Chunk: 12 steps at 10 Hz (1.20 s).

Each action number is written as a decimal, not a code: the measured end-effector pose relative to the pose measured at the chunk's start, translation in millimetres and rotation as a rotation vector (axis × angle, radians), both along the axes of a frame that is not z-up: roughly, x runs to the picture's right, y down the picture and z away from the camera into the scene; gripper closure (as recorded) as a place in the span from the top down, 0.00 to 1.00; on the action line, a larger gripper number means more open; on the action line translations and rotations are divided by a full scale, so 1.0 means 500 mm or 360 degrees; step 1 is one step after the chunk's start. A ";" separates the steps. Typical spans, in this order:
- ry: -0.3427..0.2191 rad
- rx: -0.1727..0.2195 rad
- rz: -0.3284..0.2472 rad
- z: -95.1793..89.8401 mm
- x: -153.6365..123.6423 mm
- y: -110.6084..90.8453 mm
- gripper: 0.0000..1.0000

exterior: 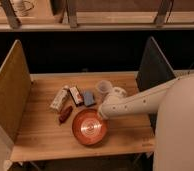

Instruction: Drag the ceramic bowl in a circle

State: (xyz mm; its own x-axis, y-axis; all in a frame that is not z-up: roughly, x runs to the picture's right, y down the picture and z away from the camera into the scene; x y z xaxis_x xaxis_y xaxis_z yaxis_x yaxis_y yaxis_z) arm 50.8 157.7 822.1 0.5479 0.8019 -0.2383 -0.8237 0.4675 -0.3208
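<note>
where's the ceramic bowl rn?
Camera view: the ceramic bowl sits near the table's front edge, centre, with the gripper at its upper-right rim.

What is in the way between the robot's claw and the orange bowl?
Nothing visible. The claw is already down at the right rim of the ceramic bowl. For its circle, the dark red item and the snack packets lie close by on the upper left.

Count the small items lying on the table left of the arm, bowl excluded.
4 visible: a white packet, a dark red bar below it, a brown packet and a blue packet. The gripper meets the ceramic bowl; the arm may hide more.
</note>
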 end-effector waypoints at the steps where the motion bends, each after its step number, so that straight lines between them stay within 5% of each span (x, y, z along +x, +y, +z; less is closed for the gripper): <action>1: 0.0072 -0.0013 0.0036 -0.005 0.041 0.007 0.00; 4: 0.0189 0.0004 0.0143 0.015 0.116 -0.020 0.00; 6: 0.0234 0.0053 0.0122 0.050 0.126 -0.072 0.00; 10: 0.0108 0.0157 0.0004 0.087 0.028 -0.143 0.02; 12: 0.0013 0.0140 -0.0052 0.073 -0.026 -0.112 0.23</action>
